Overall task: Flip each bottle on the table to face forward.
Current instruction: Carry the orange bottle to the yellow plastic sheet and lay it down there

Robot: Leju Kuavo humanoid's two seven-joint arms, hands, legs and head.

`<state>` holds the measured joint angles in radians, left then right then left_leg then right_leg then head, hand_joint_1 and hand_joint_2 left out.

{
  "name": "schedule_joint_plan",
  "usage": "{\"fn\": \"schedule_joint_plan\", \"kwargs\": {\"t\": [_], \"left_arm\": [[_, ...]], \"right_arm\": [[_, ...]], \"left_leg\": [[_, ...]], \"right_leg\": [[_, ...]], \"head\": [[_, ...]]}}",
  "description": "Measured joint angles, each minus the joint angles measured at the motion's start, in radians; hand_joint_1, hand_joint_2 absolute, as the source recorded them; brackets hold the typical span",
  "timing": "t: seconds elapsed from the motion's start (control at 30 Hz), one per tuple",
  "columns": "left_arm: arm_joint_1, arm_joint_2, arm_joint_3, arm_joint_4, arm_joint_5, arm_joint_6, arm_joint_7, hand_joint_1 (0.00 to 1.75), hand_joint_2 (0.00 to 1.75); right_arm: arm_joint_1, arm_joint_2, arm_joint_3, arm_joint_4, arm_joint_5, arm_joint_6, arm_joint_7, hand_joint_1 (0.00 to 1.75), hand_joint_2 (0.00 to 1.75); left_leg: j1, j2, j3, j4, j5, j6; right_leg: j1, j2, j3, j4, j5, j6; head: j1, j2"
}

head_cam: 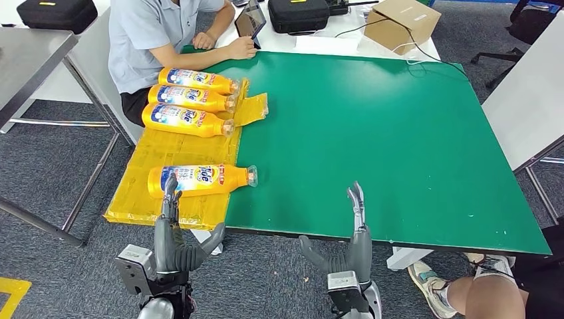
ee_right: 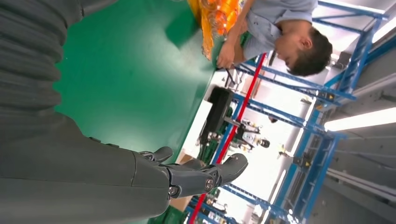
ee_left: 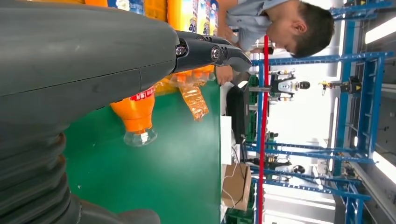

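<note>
Hovering spread at the table's (head_cam: 399, 240) near edge, left hand (head_cam: 174, 236) by bottle (head_cam: 199, 179), right hand (head_cam: 351, 242) empty

Three bottles (head_cam: 193, 100) lie side by side at the table's (head_cam: 372, 133) far left, a fourth bottle (head_cam: 199, 179) nearer, before the left hand (head_cam: 174, 242).

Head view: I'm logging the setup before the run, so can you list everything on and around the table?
Bottles: four, orange, lying on the yellow sheet; three together by the person, one nearer the robot.
Yellow sheet: one, table's left edge.
Green mat: one, covers the table.
Cardboard box: one, brown, far end.
Cases: two, black, far tables.
People: two, one in grey shirt, seated at far left, one at near right corner.
Left hand: open, before the near bottle.
Right hand: open, at the mat's near edge.
</note>
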<state>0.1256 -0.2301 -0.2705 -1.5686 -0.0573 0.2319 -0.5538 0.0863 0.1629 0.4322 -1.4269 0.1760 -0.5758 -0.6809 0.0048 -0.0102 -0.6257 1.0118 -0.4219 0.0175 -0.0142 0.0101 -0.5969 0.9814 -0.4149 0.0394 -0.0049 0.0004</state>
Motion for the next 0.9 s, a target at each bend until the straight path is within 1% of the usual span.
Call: {"fn": "schedule_joint_plan", "kwargs": {"t": [0.2,0.33,0.53,0.6,0.73,0.77,0.9], "left_arm": [[-0.019,-0.008,-0.002,0.007,0.020,-0.044,-0.018,0.00,1.75],[-0.037,-0.022,-0.006,0.009,0.039,-0.066,-0.030,0.00,1.75],[-0.045,-0.031,-0.015,0.009,0.044,-0.071,-0.031,0.00,1.75],[-0.046,-0.032,-0.018,0.010,0.032,-0.066,-0.017,0.00,1.75],[-0.048,-0.028,-0.034,0.042,-0.033,-0.085,0.082,0.00,1.75],[-0.048,-0.026,-0.040,0.054,-0.053,-0.087,0.094,0.00,1.75],[-0.048,-0.023,-0.057,0.091,-0.121,-0.055,0.097,0.00,1.75]], "right_arm": [[0.023,-0.002,-0.004,-0.030,-0.020,-0.028,0.000,0.00,1.75],[0.034,-0.004,-0.018,-0.033,-0.021,-0.010,0.000,0.00,1.75],[0.038,-0.005,-0.032,-0.033,-0.017,0.003,0.000,0.00,1.75],[0.038,-0.005,-0.034,-0.033,-0.011,0.014,0.000,0.00,1.75],[0.032,-0.004,-0.036,-0.031,-0.013,0.064,0.000,0.00,1.75],[0.029,-0.004,-0.035,-0.030,-0.015,0.076,0.000,0.00,1.75],[0.015,0.001,-0.022,-0.026,-0.018,0.101,0.000,0.00,1.75]], "left_leg": [[0.000,0.000,0.000,0.000,0.000,0.000],[0.000,0.000,0.000,0.000,0.000,0.000],[0.000,0.000,0.000,0.000,0.000,0.000],[0.000,0.000,0.000,0.000,0.000,0.000],[0.000,0.000,0.000,0.000,0.000,0.000],[0.000,0.000,0.000,0.000,0.000,0.000],[0.000,0.000,0.000,0.000,0.000,0.000]], "right_leg": [[0.000,0.000,0.000,0.000,0.000,0.000],[0.000,0.000,0.000,0.000,0.000,0.000],[0.000,0.000,0.000,0.000,0.000,0.000],[0.000,0.000,0.000,0.000,0.000,0.000],[0.000,0.000,0.000,0.000,0.000,0.000],[0.000,0.000,0.000,0.000,0.000,0.000],[0.000,0.000,0.000,0.000,0.000,0.000]], "head": [[0.000,0.000],[0.000,0.000],[0.000,0.000],[0.000,0.000],[0.000,0.000],[0.000,0.000],[0.000,0.000]]}}
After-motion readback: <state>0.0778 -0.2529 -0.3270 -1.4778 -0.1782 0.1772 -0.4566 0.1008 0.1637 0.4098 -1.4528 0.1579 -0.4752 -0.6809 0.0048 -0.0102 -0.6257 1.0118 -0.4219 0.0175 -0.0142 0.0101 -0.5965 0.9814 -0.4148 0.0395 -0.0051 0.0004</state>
